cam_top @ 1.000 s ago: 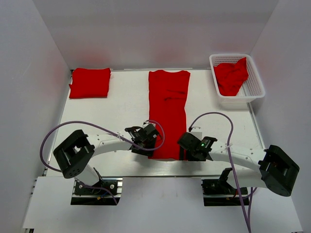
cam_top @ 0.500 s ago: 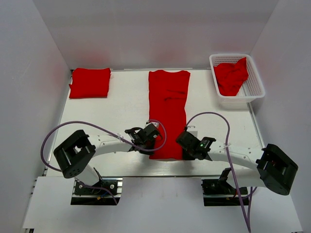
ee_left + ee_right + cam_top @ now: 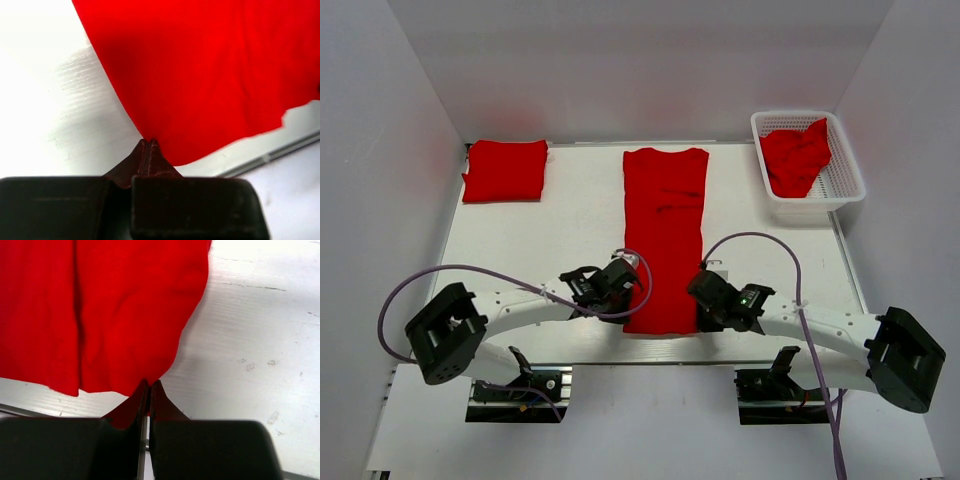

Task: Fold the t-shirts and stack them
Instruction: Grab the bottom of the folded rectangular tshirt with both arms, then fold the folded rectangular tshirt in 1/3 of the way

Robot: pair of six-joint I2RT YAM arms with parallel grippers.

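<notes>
A red t-shirt [image 3: 665, 235] lies as a long narrow strip down the middle of the table, collar end far, hem near. My left gripper [image 3: 623, 294] is shut on the hem's left corner [image 3: 150, 135]. My right gripper [image 3: 703, 297] is shut on the hem's right corner [image 3: 150, 377]. In both wrist views the cloth pulls up into the closed fingertips. A folded red t-shirt [image 3: 505, 170] rests at the far left. Another red t-shirt [image 3: 796, 155] lies crumpled in the white basket [image 3: 843, 190].
The white mesh basket stands at the far right corner. White walls enclose the table on three sides. The table's near edge [image 3: 650, 362] runs just behind both grippers. Purple cables loop over each arm.
Both grippers have closed on the near hem corners of the middle t-shirt. Both arms have shifted slightly, and the shirt's near end is drawn slightly nearer.
</notes>
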